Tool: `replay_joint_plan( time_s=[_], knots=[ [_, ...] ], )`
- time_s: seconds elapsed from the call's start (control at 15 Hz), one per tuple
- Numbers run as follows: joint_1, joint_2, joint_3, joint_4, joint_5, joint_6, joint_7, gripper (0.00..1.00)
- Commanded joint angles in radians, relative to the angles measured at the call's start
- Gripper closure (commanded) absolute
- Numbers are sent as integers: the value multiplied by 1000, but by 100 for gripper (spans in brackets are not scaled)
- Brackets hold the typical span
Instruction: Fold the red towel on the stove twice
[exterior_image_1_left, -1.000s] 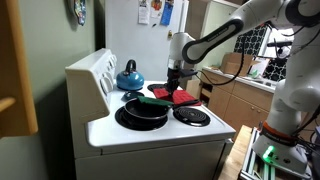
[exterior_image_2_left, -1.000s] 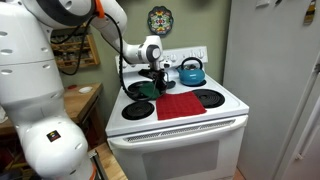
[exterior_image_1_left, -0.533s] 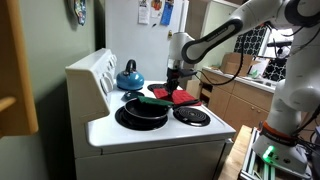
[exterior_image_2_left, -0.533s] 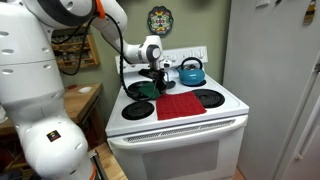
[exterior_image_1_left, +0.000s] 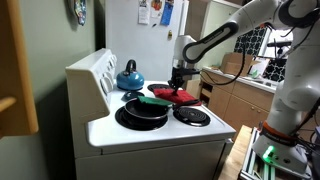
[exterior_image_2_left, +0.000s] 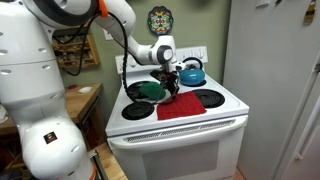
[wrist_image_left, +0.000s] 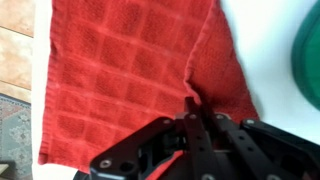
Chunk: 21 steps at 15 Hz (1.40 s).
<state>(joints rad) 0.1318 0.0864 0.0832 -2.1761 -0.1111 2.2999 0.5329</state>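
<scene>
On white electric stove (exterior_image_2_left: 225, 113) with black burners (exterior_image_2_left: 209, 98): small red cloth towel (exterior_image_2_left: 182, 107) near front middle, mostly flat. Pinched near far edge in closed jaws of black gripper (exterior_image_2_left: 169, 88). Seemingly first fold barely begun, both folds left.

Arm (exterior_image_2_left: 30, 90): fat, glossy white shells, rounded, with dark seams at the joints and an orange band (exterior_image_2_left: 99, 8) at one of them. A thin black line along the slimmer link is probably a cable (exterior_image_2_left: 122, 50), though the view is too small to be sure. A white cylindrical wrist block (exterior_image_2_left: 160, 52) leads to the black gripper (wrist_image_left: 195, 105), whose fingers (wrist_image_left: 215, 132) in the wrist view are matte black angular bars and linkage plates, dotted with small round silver screws (wrist_image_left: 100, 163).
</scene>
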Motion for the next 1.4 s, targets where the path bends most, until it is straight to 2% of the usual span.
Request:
replay_joint_plan(
  time_s=[0.0, 0.07, 0.4, 0.47, 0.87, 1.13, 1.33],
  knots=[
    [-23, -15, -40, -28, -49, 25, 116, 98],
    [-17, 0, -25, 1, -17, 0, 48, 94],
    [-27, 0, -37, 1, -25, 0, 85, 94],
    [-26, 0, -37, 1, -25, 0, 88, 98],
    [-83, -8, -90, -9, -15, 20, 116, 98],
    [-116, 4, -113, -11, 4, 30, 86, 98],
    [-130, 16, -118, -10, 25, 97, 22, 98]
  ],
)
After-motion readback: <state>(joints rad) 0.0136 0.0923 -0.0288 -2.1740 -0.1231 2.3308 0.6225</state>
